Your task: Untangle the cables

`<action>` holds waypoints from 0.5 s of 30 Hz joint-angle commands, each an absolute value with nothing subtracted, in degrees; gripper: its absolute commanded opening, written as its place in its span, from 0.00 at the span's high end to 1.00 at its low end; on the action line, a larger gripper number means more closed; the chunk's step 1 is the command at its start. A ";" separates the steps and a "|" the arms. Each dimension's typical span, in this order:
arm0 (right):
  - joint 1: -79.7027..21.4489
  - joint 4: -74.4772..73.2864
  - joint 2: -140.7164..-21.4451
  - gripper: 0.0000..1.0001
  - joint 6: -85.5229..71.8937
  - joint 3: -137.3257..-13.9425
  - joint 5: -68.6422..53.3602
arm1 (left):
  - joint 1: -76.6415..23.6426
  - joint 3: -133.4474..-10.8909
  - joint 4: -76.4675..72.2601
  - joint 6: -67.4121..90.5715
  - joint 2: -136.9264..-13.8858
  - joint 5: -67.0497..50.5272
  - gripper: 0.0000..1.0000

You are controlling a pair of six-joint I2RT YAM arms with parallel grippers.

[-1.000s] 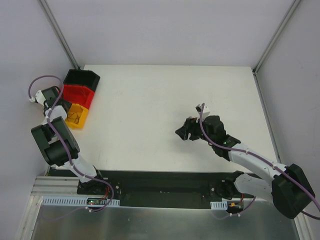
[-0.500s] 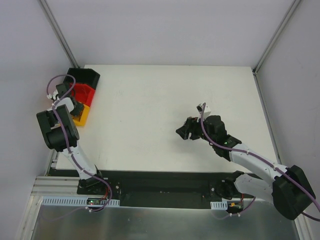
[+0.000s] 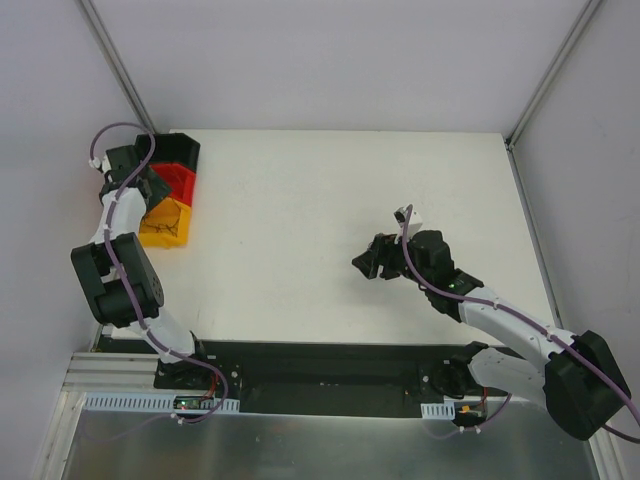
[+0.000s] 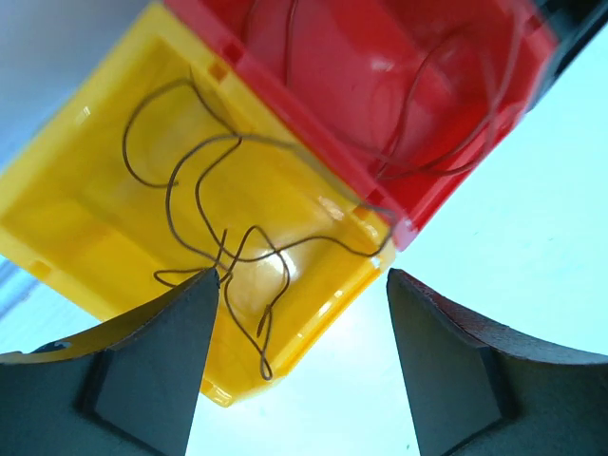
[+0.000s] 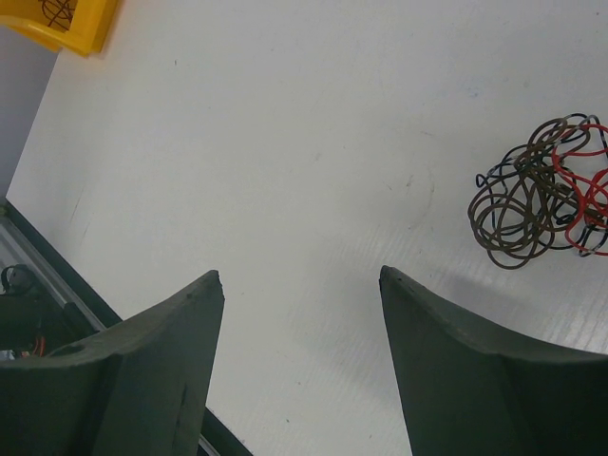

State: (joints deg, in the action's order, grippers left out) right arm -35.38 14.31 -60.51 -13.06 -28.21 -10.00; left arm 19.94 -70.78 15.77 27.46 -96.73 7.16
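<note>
Cables (image 5: 537, 195) tangled beyond right fingers (image 5: 475, 380) — spread, left fingers (image 4: 123, 380) spread above brown wire (image 4: 233, 255) in yellow bin (image 4: 66, 218)

The left gripper (image 4: 301, 280), fingers spread, frames a yellow bin (image 4: 71, 223) holding a looping brown wire (image 4: 173, 195); the adjoining red bin (image 4: 342, 85) holds dark red wires (image 4: 404, 109).
</note>
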 commanded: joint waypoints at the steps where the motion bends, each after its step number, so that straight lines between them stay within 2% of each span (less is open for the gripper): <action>1: -35.07 16.35 -60.21 0.31 -13.80 -28.74 -11.60 | 20.22 -76.63 17.67 20.58 -93.07 5.73 0.29; 3: -35.07 16.26 -60.29 0.31 -13.80 -28.83 -11.69 | 20.30 -79.35 17.58 19.43 -94.38 4.31 0.24; 7: -34.89 16.26 -60.64 0.31 -13.80 -28.92 -11.60 | 20.22 -87.97 22.06 19.68 -100.36 2.73 0.24; 12: -34.72 16.26 -61.43 0.31 -13.80 -29.18 -11.87 | 20.21 -89.30 25.14 24.43 -102.57 4.39 0.34; 15: -34.37 16.08 -61.70 0.31 -13.71 -29.27 -11.69 | 19.78 -86.67 25.05 25.75 -100.21 1.07 0.34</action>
